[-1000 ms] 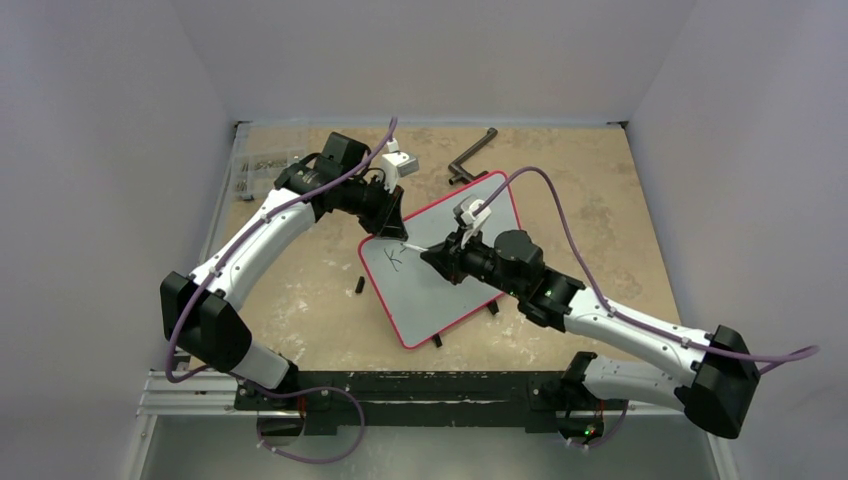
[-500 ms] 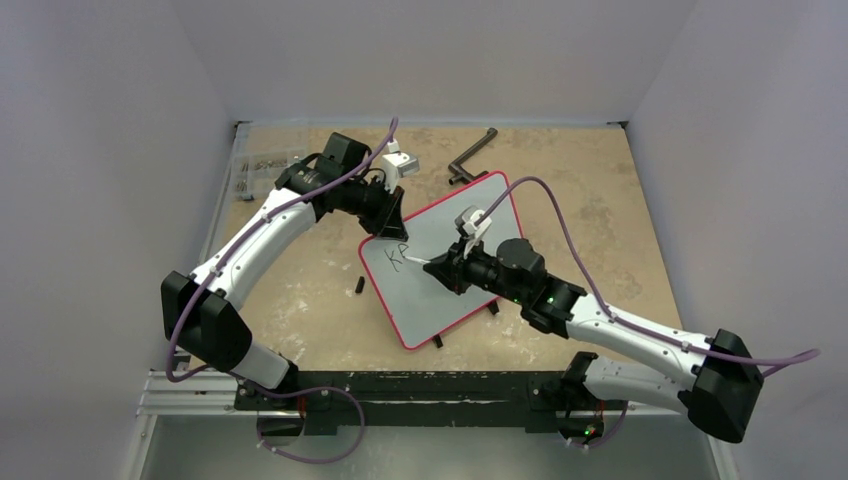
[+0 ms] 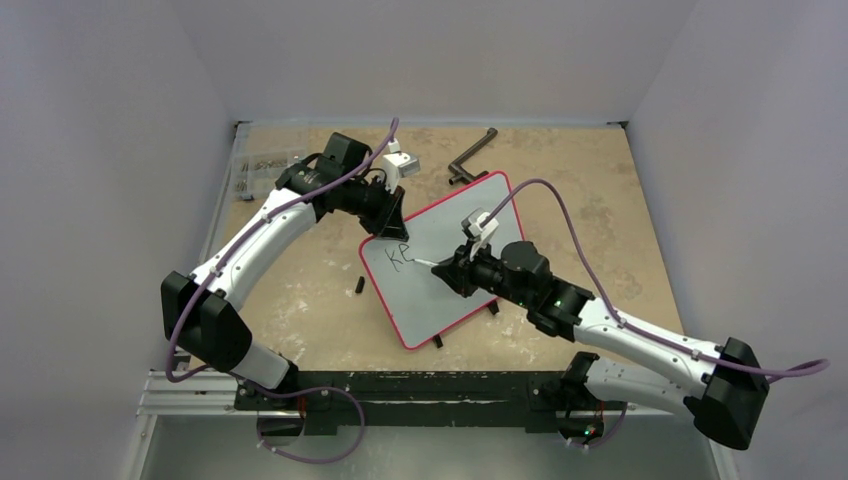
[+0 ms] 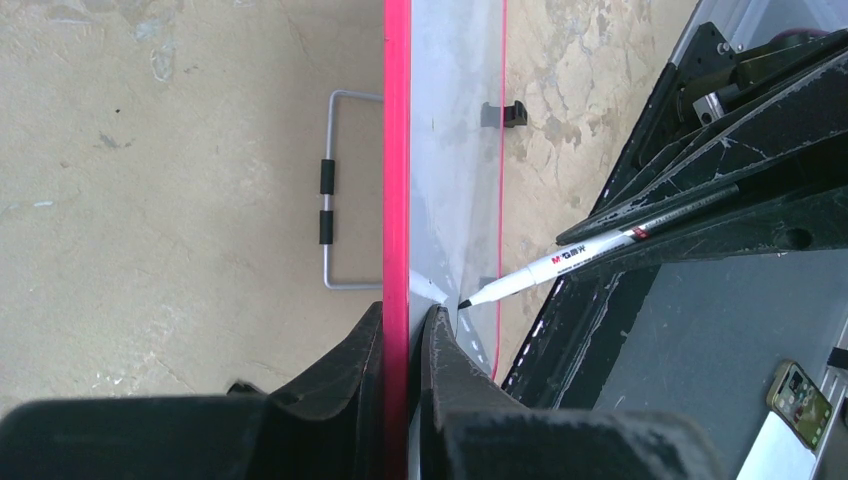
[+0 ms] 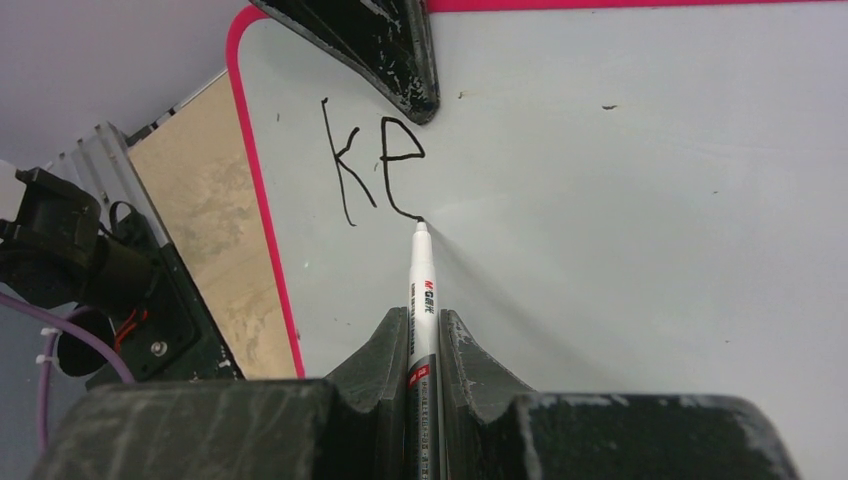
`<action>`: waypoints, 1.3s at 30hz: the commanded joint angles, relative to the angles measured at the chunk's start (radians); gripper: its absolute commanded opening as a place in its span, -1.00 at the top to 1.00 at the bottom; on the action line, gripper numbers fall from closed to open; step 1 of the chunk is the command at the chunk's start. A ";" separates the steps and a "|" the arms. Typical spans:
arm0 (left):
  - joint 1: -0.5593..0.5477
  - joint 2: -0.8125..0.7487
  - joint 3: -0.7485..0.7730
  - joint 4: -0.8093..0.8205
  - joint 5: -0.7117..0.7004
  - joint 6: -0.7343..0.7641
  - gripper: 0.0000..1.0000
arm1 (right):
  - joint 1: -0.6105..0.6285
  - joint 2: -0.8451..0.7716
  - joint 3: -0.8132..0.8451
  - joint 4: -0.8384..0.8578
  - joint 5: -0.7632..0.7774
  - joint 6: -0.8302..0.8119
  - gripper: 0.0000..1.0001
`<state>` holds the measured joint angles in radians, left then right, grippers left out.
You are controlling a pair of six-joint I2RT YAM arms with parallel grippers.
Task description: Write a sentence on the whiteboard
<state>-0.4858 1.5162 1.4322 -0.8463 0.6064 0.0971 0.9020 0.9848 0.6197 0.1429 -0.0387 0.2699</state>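
Note:
The whiteboard (image 3: 440, 262), pale grey with a thin red rim, lies tilted on the table. My left gripper (image 3: 392, 225) is shut on its far-left rim (image 4: 396, 200), the red edge clamped between the fingers (image 4: 345, 385). My right gripper (image 3: 447, 270) is shut on a white marker (image 5: 420, 290), whose black tip touches the board (image 5: 620, 200). The sentence (image 5: 372, 165) stands as black letters "Ke", and the tip rests at the tail of the "e". In the left wrist view the marker (image 4: 560, 262) meets the board right beside my jaw.
A black crank-shaped tool (image 3: 470, 160) lies behind the board. A small black cap (image 3: 359, 284) stands left of the board. A clear plastic box of small parts (image 3: 262, 170) sits at the far left. A wire stand (image 4: 335, 190) shows under the board.
An "e" has been written after the "K". My right gripper with the marker has shifted slightly right and toward the near edge. The left arm has held still.

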 commanded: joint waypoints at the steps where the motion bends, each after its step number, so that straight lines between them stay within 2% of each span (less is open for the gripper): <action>1: -0.029 0.029 -0.042 -0.069 -0.243 0.143 1.00 | -0.008 -0.022 0.079 -0.034 0.073 0.000 1.00; 9: -0.042 0.018 -0.027 -0.076 -0.257 0.132 1.00 | -0.008 -0.043 0.137 -0.030 0.052 0.000 1.00; 15: -0.041 0.032 0.000 -0.118 -0.254 0.126 1.00 | -0.007 -0.026 0.118 -0.012 0.066 0.003 1.00; 39: -0.042 -0.031 -0.050 -0.086 -0.271 0.122 1.00 | -0.008 0.006 0.060 -0.017 0.085 0.015 1.00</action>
<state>-0.5175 1.4727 1.4284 -0.8677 0.5640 0.0887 0.8967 0.9764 0.6884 0.1059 0.0086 0.2775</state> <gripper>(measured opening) 0.088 0.093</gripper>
